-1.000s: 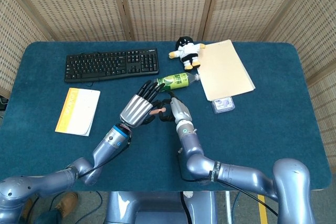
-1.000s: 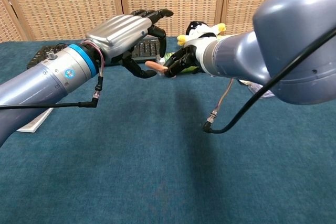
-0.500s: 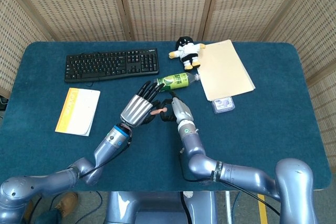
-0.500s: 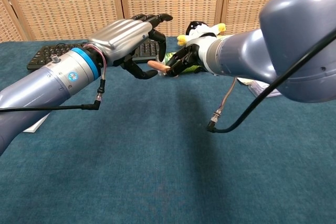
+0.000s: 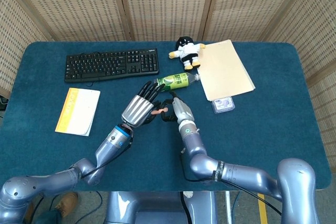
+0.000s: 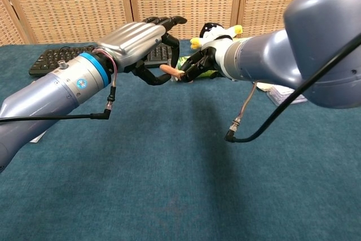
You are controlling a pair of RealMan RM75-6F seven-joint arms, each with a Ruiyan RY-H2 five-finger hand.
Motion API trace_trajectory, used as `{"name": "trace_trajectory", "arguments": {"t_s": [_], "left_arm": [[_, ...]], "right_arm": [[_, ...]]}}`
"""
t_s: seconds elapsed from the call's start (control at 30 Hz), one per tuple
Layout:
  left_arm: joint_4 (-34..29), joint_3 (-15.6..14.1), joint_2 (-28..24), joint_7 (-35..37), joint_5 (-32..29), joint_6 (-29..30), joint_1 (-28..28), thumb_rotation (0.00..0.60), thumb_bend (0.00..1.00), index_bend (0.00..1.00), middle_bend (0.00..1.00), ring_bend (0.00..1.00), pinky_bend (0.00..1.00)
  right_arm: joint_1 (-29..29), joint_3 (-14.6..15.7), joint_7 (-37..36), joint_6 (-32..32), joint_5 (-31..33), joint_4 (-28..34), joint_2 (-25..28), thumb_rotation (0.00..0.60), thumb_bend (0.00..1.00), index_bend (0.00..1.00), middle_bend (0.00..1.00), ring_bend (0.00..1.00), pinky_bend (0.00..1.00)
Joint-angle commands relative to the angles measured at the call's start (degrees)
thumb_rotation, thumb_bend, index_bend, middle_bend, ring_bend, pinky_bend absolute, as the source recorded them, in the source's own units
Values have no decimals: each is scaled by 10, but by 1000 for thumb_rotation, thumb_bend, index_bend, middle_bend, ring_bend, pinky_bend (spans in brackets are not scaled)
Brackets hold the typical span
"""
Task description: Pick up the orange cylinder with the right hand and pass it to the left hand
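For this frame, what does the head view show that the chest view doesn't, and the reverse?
Only the head view shows the yellow booklet, the manila folder and the small card clearly.

Only the chest view shows, side on, the orange cylinder well above the cloth and the cable hanging from the right arm.

Both show the left hand and right hand meeting at the cylinder, the keyboard, the plush toy and the green bottle.

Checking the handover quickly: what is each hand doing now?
Right hand: holds the orange cylinder.
Left hand: fingers curl around the cylinder; grip cannot be told.
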State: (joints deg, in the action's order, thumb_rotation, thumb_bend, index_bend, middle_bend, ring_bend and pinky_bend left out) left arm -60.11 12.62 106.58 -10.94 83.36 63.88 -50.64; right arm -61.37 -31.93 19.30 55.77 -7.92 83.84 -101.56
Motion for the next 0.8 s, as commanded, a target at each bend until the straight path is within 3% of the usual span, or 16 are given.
{"name": "trace_trajectory", "arguments": {"t_s": [0.03,0.5,0.8], "left_arm": [[0,0,0,0,-1,1,0,600,375,560,0,0,0],[1,0,4,-6,-7,0,-3,600,496,645,0,0,0],[-2,-2,6,-15,-8,2,-5,600,529,772,0,0,0]], "right_arm": [[0,0,-1,0,0,1,1,600,674,709,102,0,0],[3,5,-6,-5,0,5,7,600,680,717,106,0,0],[5,9,-11,-10,-2,2,10,600,682,749,110,0,0]]}}
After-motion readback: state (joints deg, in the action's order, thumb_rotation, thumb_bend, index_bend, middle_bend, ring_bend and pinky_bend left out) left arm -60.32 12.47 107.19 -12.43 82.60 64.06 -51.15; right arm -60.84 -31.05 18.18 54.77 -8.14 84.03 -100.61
